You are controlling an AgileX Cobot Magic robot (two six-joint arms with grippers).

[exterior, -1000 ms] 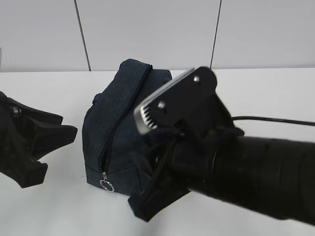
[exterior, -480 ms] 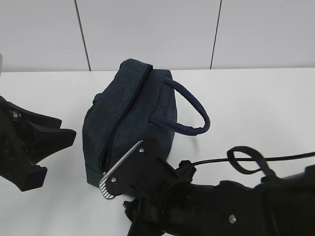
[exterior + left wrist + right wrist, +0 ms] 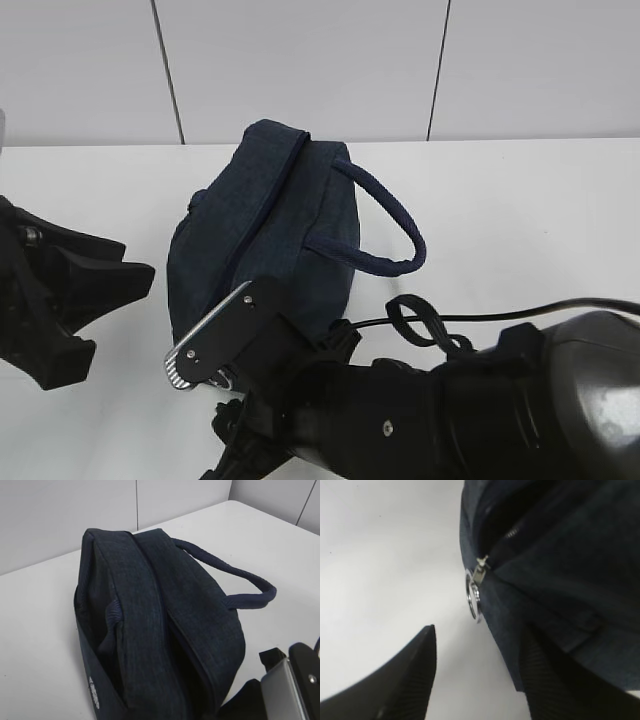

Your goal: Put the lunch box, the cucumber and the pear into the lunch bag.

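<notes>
- Closing on the ring pull (image 3: 472,601): right gripper (image 3: 477,675) released, fingers straddling the bag's (image 3: 265,240) lower corner, ring just ahead.
- Advise centring the ring between the fingers before pinching; catching fabric instead would stall the zipper.
- Bag lies on the bench (image 3: 520,200), unzipped; box, cucumber, pear not in view.
- Left gripper (image 3: 95,300) released, beside bag; could steady it.

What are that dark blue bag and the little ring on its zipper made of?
The bag looks like woven fabric, matte navy, denim-like: it sags and creases softly. Its handle seems to be padded cloth of the same weave. The ring looks like polished metal, silvery with bright glints.
</notes>
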